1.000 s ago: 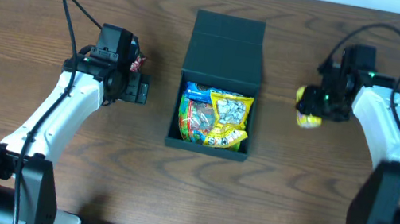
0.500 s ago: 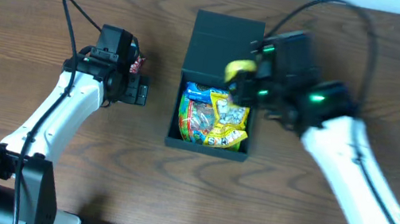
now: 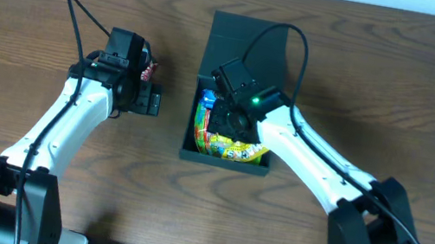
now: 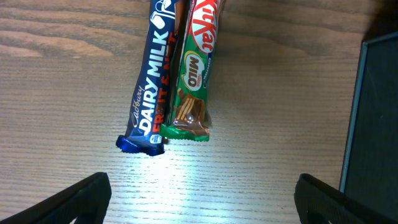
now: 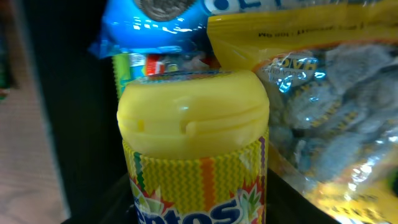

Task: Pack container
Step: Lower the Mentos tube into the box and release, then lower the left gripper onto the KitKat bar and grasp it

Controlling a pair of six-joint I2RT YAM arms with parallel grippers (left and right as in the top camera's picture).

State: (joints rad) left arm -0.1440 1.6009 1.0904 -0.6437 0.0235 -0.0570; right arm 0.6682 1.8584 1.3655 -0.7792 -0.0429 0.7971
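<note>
Teal-green matte cardboard container (image 3: 247, 44) enclosed the right gripper (image 3: 232, 117), clamped on a yellow-capped plastic sweets tub (image 5: 193, 124); at its nine o'clock, the left gripper (image 4: 199, 198) gaped wide, empty.

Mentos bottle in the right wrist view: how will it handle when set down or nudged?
The Mentos bottle looks like rigid plastic with a moulded flip lid, so it is probably firm to grip. With its round body it would likely roll if laid down. The glossy label may be slippery.

Brand names on two bars and a tub
Blue bar (image 4: 149, 87): "Cadbury DAIRY MILK"; red-and-green bar (image 4: 193, 81) touching it: "KitKat", "MILO"; yellow-lidded tub (image 5: 196, 155): "…ntos", cut off.
</note>
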